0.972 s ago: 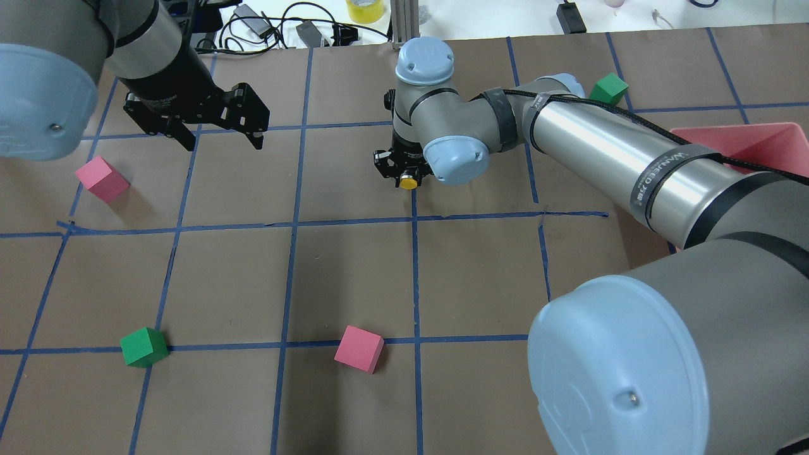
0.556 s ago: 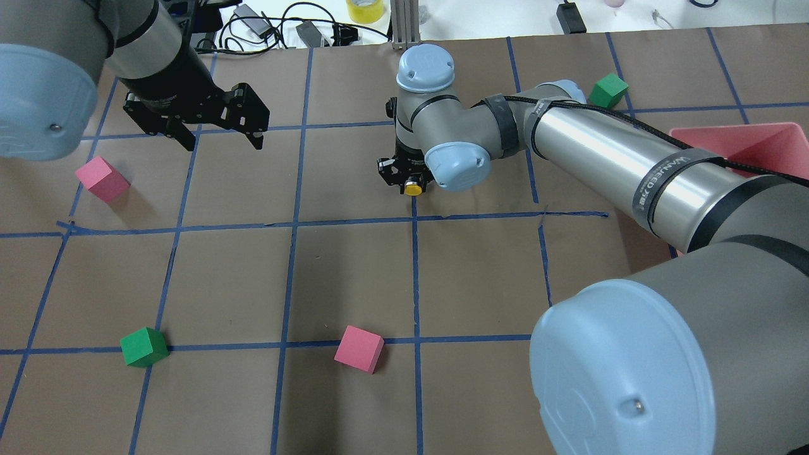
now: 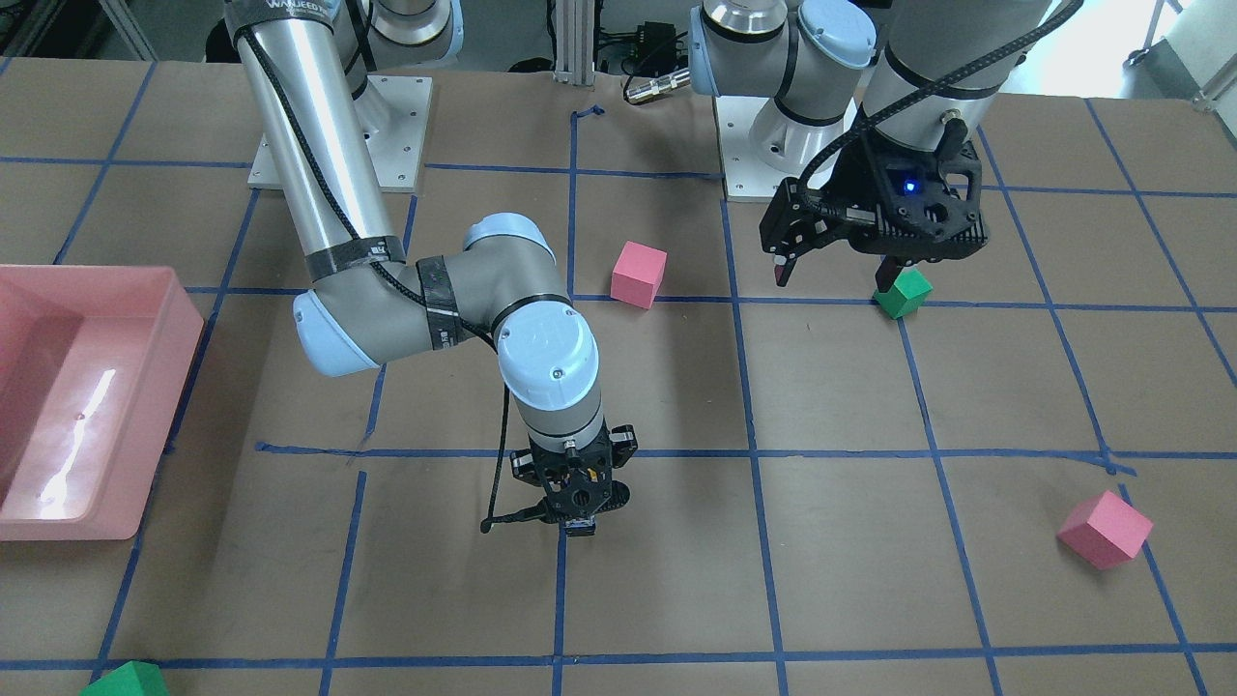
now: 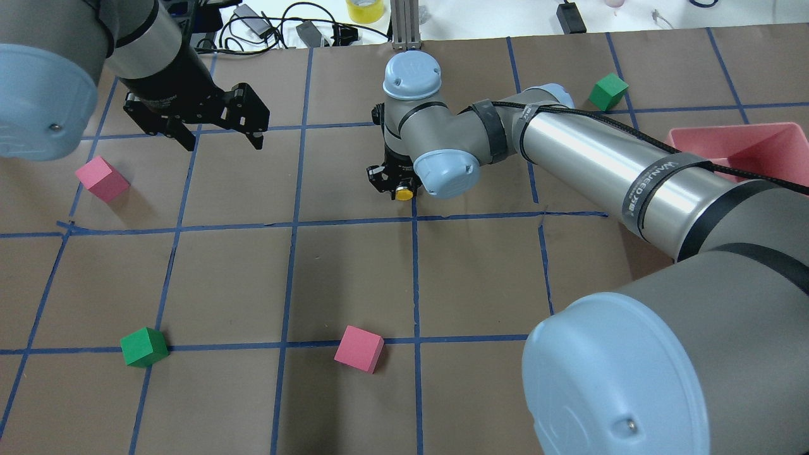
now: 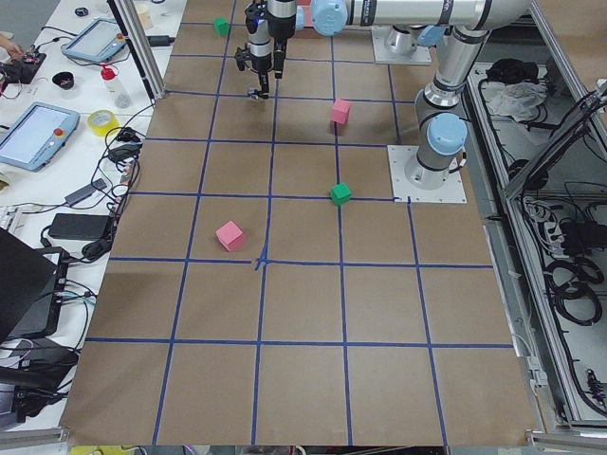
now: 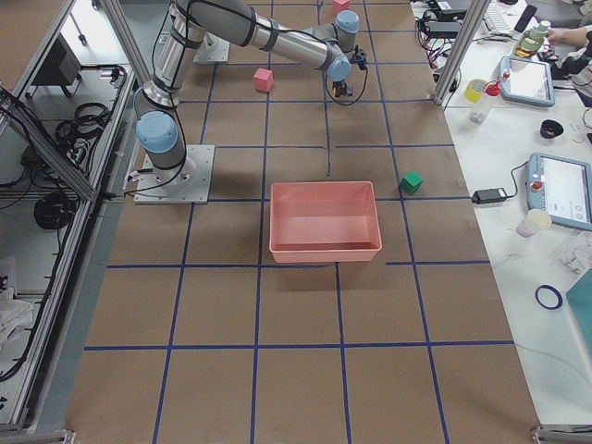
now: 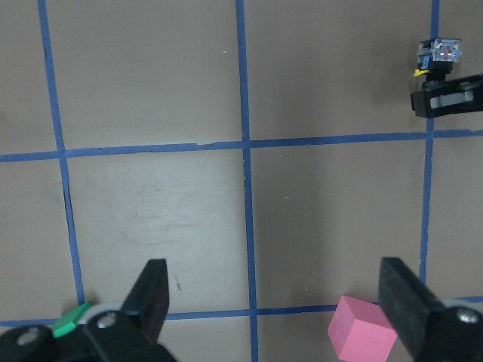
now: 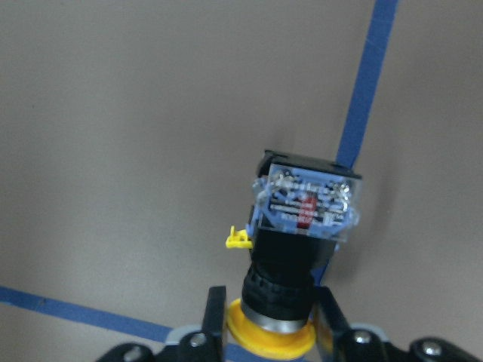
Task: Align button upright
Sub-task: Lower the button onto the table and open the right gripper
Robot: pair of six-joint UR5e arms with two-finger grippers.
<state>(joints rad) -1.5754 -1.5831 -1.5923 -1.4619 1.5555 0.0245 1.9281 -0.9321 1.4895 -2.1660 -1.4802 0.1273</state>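
The button (image 8: 302, 219) has a yellow cap, a black body and a clear contact block. My right gripper (image 8: 273, 313) is shut on its cap end, with the contact block pointing down at the brown paper beside a blue tape line. From overhead only the yellow cap (image 4: 404, 194) shows under the right gripper (image 4: 393, 182); from the front the block (image 3: 578, 527) sits just below the fingers. I cannot tell whether it touches the table. My left gripper (image 4: 221, 136) hangs open and empty at the far left, well away; its wrist view shows the button (image 7: 440, 55) far off.
Pink cubes (image 4: 101, 179) (image 4: 359, 348) and green cubes (image 4: 144, 347) (image 4: 608, 90) lie scattered on the taped grid. A pink bin (image 4: 739, 148) stands at the right, partly under my right arm. Cables and a tape roll lie beyond the far edge.
My right wrist has shifted slightly left and toward the robot, carrying the button with it. The left arm and the cubes have not moved.
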